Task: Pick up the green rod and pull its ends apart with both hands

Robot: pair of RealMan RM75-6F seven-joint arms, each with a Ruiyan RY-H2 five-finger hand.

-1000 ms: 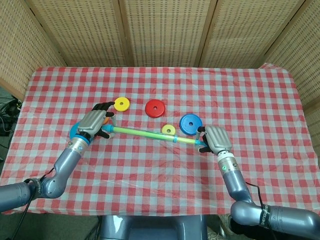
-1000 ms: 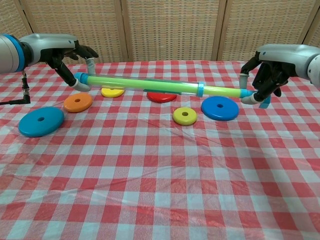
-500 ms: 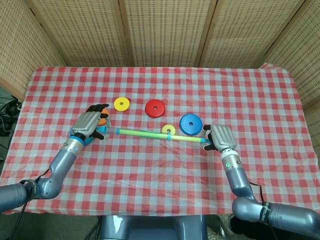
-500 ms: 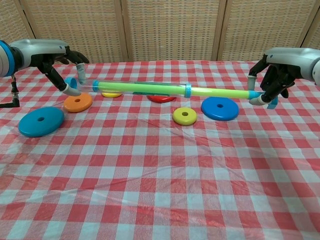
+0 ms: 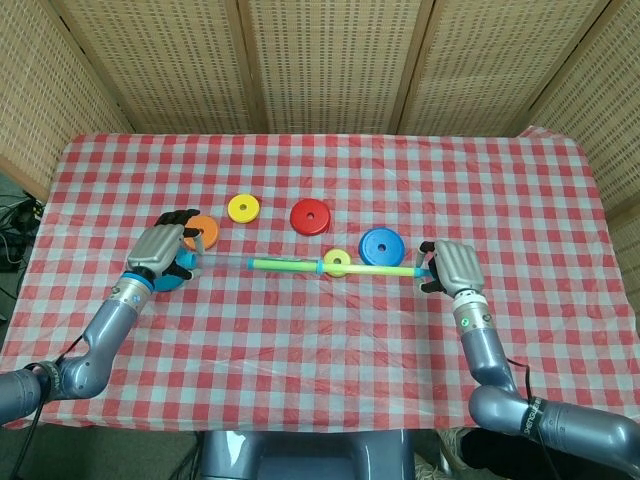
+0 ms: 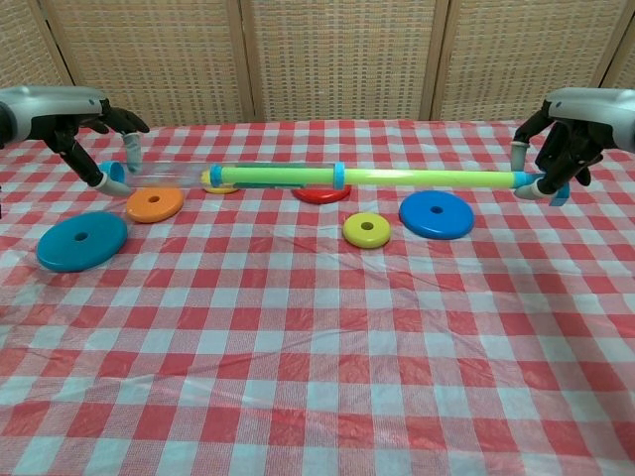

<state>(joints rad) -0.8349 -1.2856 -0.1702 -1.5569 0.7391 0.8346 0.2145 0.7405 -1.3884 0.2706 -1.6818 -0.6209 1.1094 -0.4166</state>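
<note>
The green rod (image 6: 417,178) (image 5: 375,270) hangs level above the table, stretched long, with a blue collar near its middle and a clear, thin section (image 6: 169,176) at its left end. My left hand (image 6: 84,129) (image 5: 160,247) grips the left end by a light blue cap. My right hand (image 6: 566,139) (image 5: 452,266) grips the right end. Both hands are far apart, well inside the table's side edges.
Flat discs lie on the checked cloth under the rod: a large blue disc (image 6: 81,240), an orange disc (image 6: 154,203), a yellow disc (image 6: 366,229), a blue disc (image 6: 436,213), a red disc (image 6: 319,192) and a yellow disc (image 5: 243,208) at the back. Wicker screens stand behind.
Both hands have moved outward, left hand left and right hand right. The rod has lengthened, its blue collar has slid left and a clear section has come out at the left end.
</note>
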